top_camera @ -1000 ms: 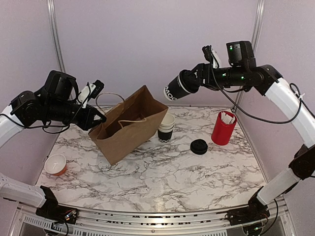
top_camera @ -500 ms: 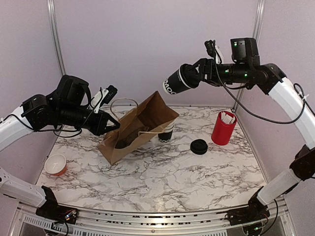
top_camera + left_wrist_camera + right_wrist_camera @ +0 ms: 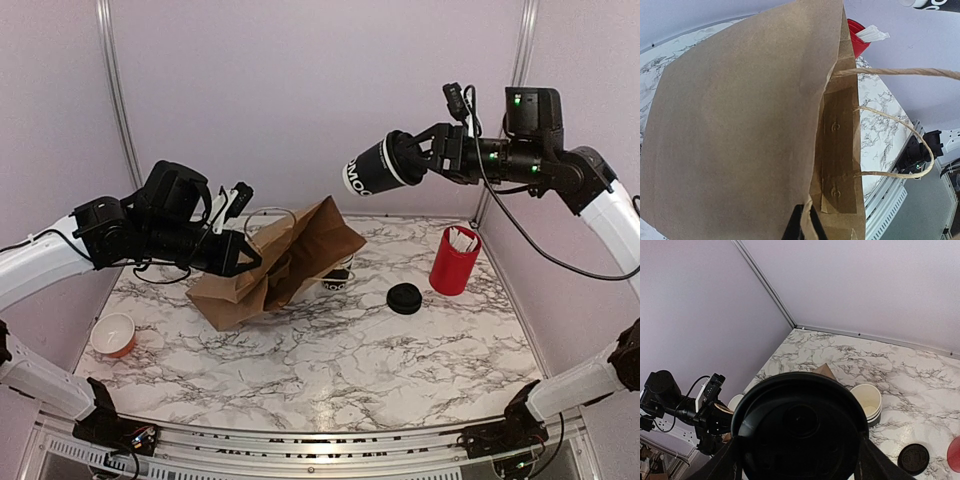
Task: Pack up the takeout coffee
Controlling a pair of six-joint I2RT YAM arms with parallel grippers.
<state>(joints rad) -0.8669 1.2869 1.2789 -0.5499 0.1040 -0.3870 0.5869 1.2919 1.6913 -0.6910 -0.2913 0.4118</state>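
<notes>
The takeout coffee (image 3: 378,170), a black cup with white lettering and a black lid, lies sideways high in the air above the table's back. My right gripper (image 3: 418,158) is shut on it at the lid end. In the right wrist view its lid (image 3: 800,422) fills the space between my fingers (image 3: 724,462). A brown paper bag (image 3: 285,260) lies tilted on its side below and to the left. My left gripper (image 3: 238,258) is shut on the bag's rim. In the left wrist view the fingertips (image 3: 799,226) pinch the bag's edge (image 3: 812,220), and the mouth (image 3: 840,150) is open.
A stack of lidless cups (image 3: 338,281) stands just behind the bag and also shows in the right wrist view (image 3: 867,401). A loose black lid (image 3: 404,298) and a red holder (image 3: 454,260) with white packets are to the right. A small white cup (image 3: 113,334) sits at front left.
My left gripper has moved right and pulled the bag over, so it leans lower and hides more of the cup stack. My right gripper has drifted right with the coffee.
</notes>
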